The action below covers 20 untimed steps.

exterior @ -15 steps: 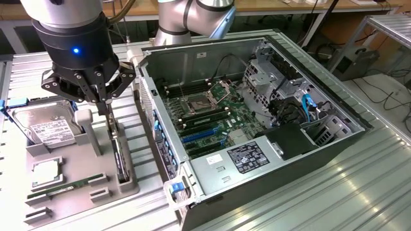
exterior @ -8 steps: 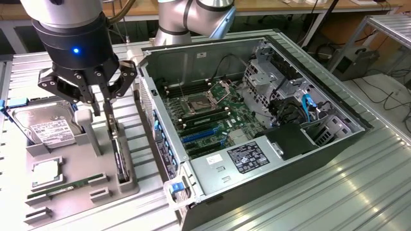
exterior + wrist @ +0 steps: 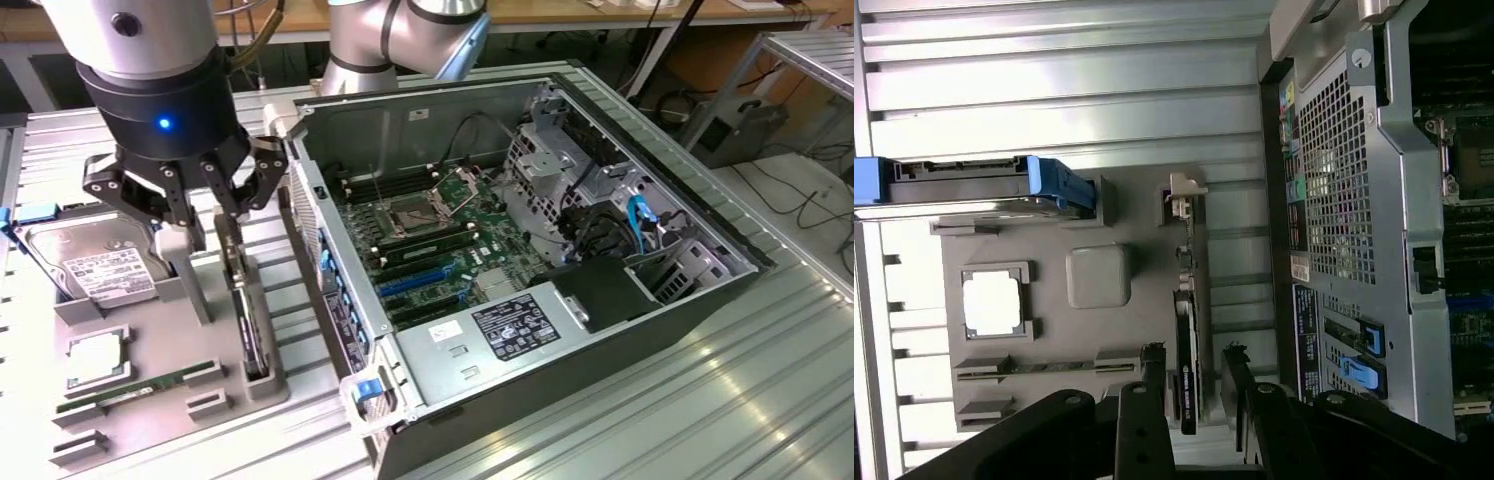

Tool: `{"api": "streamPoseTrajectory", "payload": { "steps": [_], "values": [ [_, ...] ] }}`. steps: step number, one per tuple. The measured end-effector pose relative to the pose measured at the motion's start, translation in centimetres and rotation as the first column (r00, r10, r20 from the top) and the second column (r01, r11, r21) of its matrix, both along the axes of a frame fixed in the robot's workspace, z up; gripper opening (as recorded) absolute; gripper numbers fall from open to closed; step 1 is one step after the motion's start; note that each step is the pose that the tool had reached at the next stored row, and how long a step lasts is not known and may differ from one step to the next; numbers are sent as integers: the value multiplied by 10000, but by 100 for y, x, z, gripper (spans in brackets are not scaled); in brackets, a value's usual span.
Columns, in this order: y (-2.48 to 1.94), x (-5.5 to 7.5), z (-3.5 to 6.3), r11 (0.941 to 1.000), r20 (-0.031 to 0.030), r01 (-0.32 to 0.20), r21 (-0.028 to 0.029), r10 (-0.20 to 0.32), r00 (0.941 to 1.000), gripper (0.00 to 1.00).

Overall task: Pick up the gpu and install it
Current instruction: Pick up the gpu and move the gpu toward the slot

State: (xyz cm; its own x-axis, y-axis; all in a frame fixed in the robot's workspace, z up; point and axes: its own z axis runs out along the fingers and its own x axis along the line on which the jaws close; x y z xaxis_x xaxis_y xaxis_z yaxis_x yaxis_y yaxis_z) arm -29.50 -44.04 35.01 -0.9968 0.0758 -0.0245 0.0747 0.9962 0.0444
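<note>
holding the gpu (image 3: 248, 325) edgewise, a grey tray (image 3: 154, 345) tops a ribbed metal table (image 3: 694, 400).

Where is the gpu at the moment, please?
The gpu stands on edge in the grey holder tray, on the exterior view's left of the open computer case, directly below the gripper.
</note>
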Motion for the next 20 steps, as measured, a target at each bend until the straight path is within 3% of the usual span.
{"api": "streamPoseTrajectory", "payload": {
  "steps": [20],
  "values": [
    [-28, 1, -437, 10000, 6, 0, 0, 0, 10000, 36]
  ]
}}
